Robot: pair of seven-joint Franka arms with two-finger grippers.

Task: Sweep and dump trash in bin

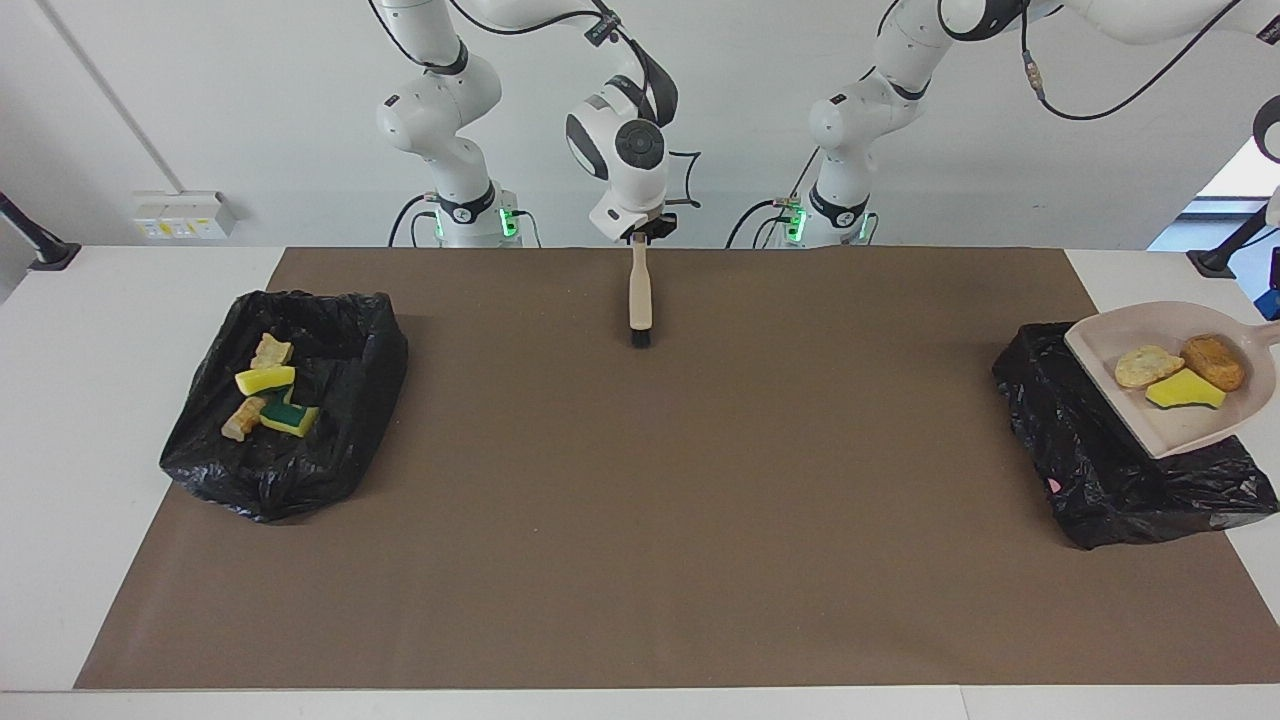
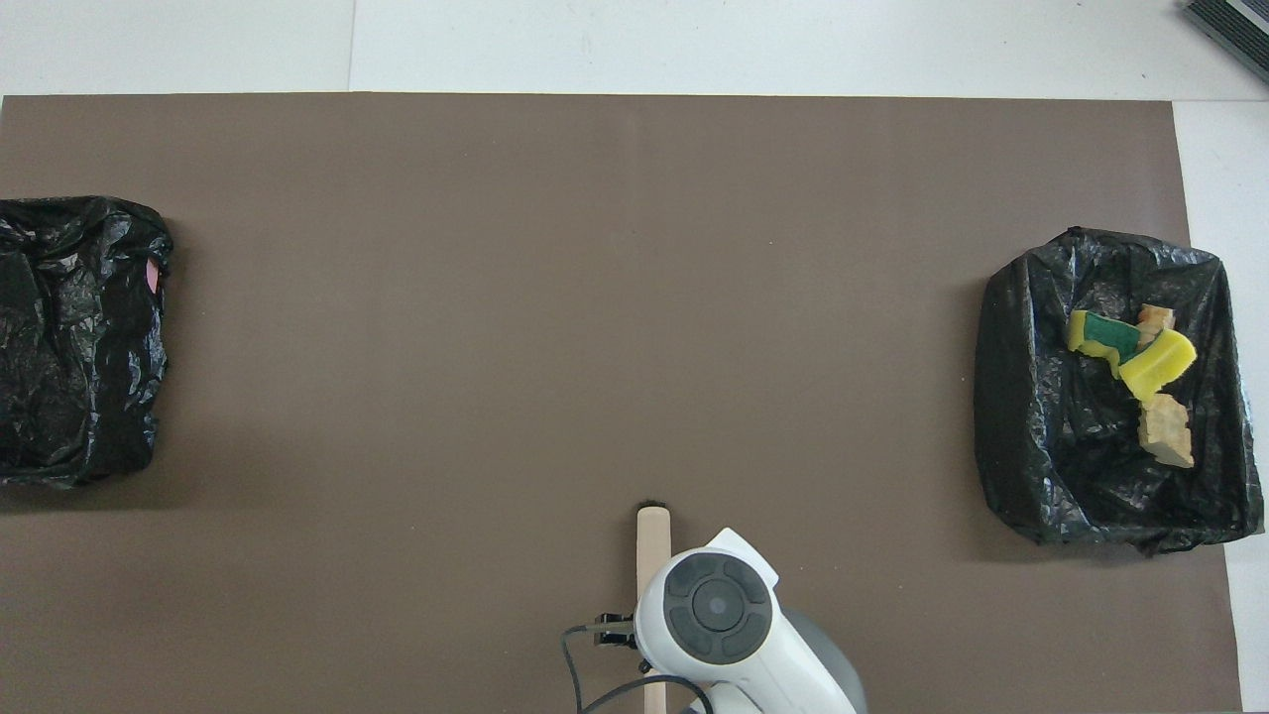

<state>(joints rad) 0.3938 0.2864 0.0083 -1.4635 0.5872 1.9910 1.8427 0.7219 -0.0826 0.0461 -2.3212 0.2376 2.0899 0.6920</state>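
Two black plastic-lined bins stand on the brown mat, one toward the right arm's end (image 1: 285,400) and one toward the left arm's end (image 1: 1120,470). Seven small scraps show in all: four lie in the first bin, two yellow and green sponge pieces (image 1: 266,379) and two tan bread-like lumps (image 1: 271,351), and three lie on the one beige plastic dustpan (image 1: 1190,425), one yellow sponge piece (image 1: 1183,391) and two tan-orange bread-like lumps (image 1: 1214,362). There is one beige-handled brush with black bristles (image 1: 640,298).

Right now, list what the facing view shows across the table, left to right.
bin holding four scraps → brush lying on the mat below the right gripper → second bin, with the dustpan carrying three scraps over it.
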